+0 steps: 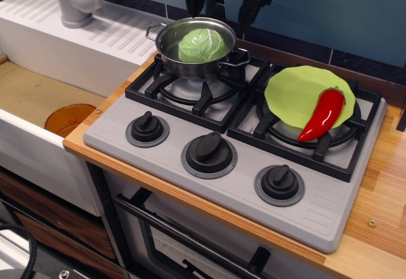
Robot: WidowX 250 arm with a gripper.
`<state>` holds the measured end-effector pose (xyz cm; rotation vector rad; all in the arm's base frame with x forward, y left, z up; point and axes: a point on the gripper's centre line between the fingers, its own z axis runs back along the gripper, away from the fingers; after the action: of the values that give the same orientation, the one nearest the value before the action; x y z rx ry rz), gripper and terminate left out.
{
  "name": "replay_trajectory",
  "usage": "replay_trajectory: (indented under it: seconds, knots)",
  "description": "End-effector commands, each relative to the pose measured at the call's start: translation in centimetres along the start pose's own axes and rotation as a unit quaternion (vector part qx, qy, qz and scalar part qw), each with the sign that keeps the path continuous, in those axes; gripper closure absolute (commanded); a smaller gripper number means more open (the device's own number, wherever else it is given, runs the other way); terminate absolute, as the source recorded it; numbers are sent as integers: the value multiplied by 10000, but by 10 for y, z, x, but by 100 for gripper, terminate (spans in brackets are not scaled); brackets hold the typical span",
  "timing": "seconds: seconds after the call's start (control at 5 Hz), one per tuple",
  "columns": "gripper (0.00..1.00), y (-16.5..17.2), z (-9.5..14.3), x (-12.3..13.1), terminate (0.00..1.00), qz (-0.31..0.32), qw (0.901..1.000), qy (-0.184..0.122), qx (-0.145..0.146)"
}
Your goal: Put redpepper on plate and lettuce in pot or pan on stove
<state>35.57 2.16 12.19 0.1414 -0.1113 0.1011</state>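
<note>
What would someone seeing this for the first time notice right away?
Probably the glossy red pepper, lying across the right edge of the lime-green plate on the stove's right burner. Next, the pale green lettuce sitting inside the steel pot on the back left burner, with the open black gripper above it.

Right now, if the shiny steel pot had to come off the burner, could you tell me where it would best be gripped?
Probably by the loop handle on the right side of the shiny stainless-steel pot, coming from above: it sticks out clear of the wall over the black burner grate. The pale green ball-shaped lettuce fills much of the inside, so pinching the rim looks harder. The gripper hangs open just behind it.
</note>
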Motion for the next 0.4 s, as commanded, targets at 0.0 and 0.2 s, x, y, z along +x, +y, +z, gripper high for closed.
replay_trajectory:
  seconds: [0.0,0.2]
  knots:
    - [0,-29,19,-18,0,334,9984,-455,32]
    - [0,-37,13,-24,0,343,9983,-456,69]
